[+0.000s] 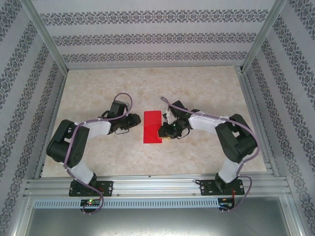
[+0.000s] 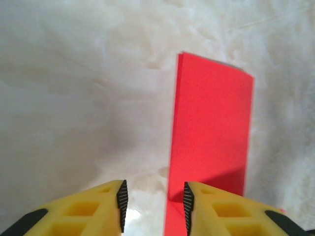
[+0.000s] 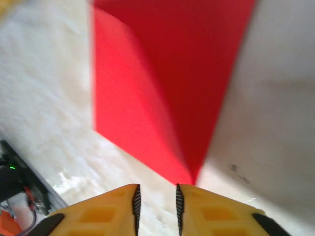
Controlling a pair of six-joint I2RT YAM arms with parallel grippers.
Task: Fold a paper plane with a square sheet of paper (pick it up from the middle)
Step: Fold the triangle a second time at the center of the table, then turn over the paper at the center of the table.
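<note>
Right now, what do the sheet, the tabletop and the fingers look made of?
Sheet: thin paper, matte bright red; crisp edges, one layer curling up softly.
Tabletop: cream marbled pattern, faint sheen; stone or printed laminate, cannot tell which.
Fingers: likely moulded yellow plastic, with hollow pockets; black ribbed pads, probably rubber.

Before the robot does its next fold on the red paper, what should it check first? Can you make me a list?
1. Red paper lies on the table, midway between the two grippers: ok.
2. Left gripper open, holding nothing: ok.
3. Right gripper open, with the paper's corner just ahead of it and not pinched: ok.
4. Paper folded into a narrow rectangle: ok.
5. Layers lying flat and crease pressed sharp: cannot tell.
</note>
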